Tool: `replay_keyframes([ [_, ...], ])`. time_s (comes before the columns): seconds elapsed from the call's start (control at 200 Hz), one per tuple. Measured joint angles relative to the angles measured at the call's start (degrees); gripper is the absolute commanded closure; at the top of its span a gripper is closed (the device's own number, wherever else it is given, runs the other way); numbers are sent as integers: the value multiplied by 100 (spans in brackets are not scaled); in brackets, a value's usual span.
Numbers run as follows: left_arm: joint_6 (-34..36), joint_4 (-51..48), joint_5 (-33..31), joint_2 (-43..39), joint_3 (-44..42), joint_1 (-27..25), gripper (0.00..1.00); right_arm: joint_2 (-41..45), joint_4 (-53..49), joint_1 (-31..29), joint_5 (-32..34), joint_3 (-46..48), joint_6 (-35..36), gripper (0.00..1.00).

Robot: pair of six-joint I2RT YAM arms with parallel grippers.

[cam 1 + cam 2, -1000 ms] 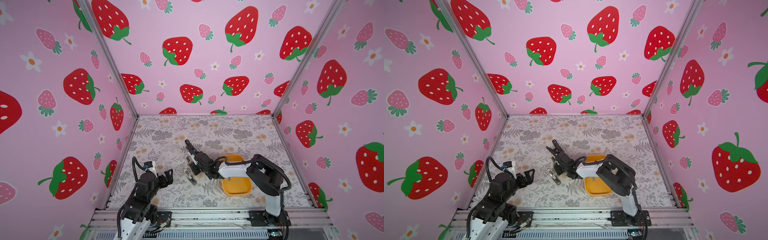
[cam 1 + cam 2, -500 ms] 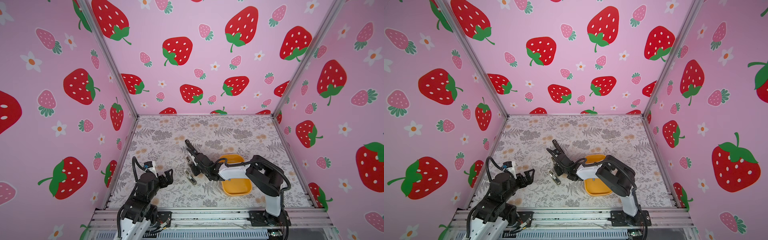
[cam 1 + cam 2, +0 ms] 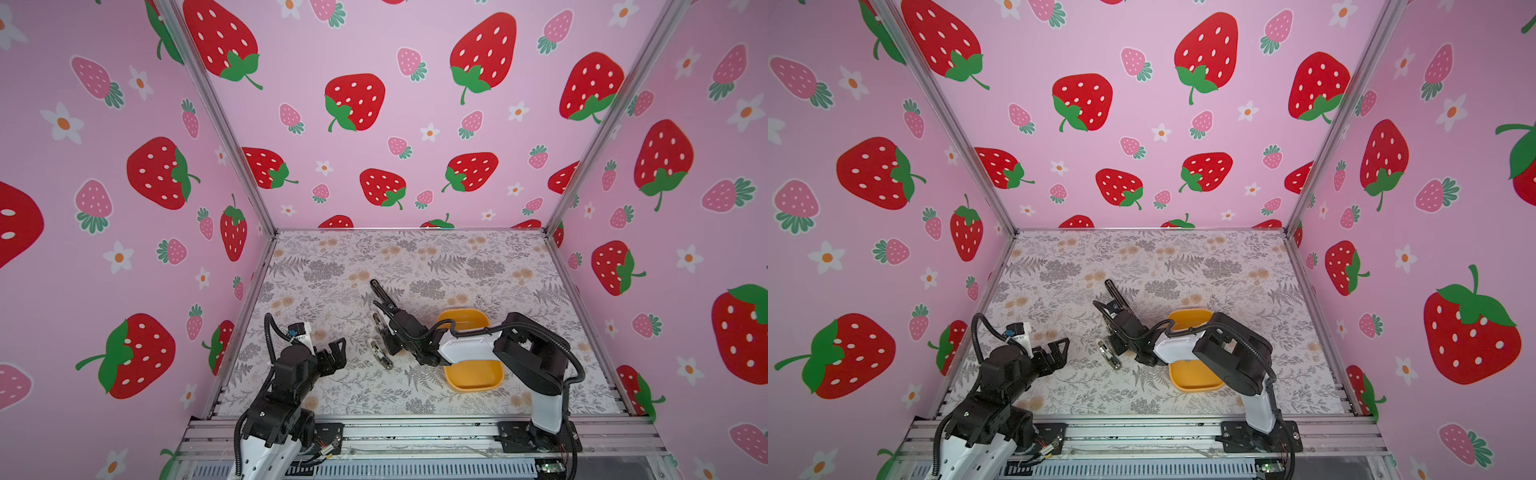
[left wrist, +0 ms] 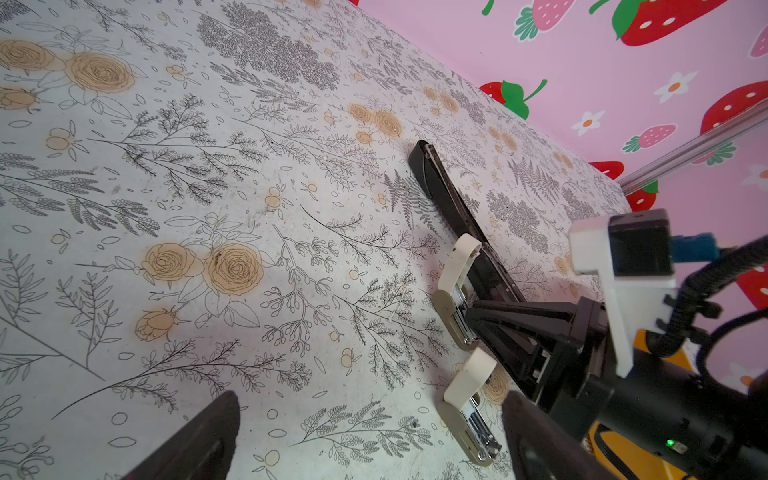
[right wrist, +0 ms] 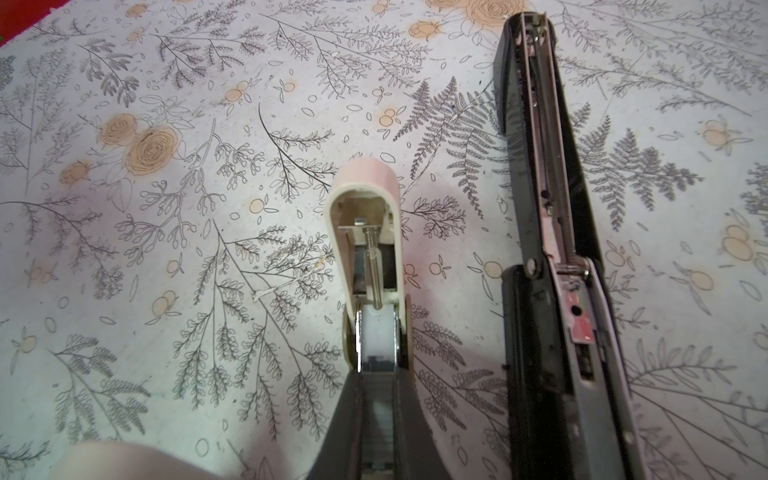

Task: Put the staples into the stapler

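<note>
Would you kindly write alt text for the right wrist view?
The right gripper has its jaws closed on a small cream stapler with its lid flipped open; beside it, the black stapler lies opened out on the floral tabletop.

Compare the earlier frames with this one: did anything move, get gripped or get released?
Only the right arm moved, shifting slightly toward the front. The right gripper stays shut at the opened small white-topped stapler, beside the black stapler. The left gripper stays open, apart from everything.
</note>
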State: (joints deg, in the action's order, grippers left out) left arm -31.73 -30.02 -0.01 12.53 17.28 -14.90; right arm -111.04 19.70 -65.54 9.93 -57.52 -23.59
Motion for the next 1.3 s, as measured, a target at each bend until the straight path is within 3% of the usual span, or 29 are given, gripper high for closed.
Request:
replay_keyframes([
  [0.66,0,13,-2,44,0,0,0,15,35,-57,103,44,-15,82],
  [0.91,0,17,-4,96,0,0,1,15,-229,-96,101,42,28,77],
  [1.121,0,17,-20,96,0,0,0,20,-313,-111,120,37,81,65],
  [1.301,0,17,-42,96,0,0,1,114,-463,-111,210,37,118,64],
])
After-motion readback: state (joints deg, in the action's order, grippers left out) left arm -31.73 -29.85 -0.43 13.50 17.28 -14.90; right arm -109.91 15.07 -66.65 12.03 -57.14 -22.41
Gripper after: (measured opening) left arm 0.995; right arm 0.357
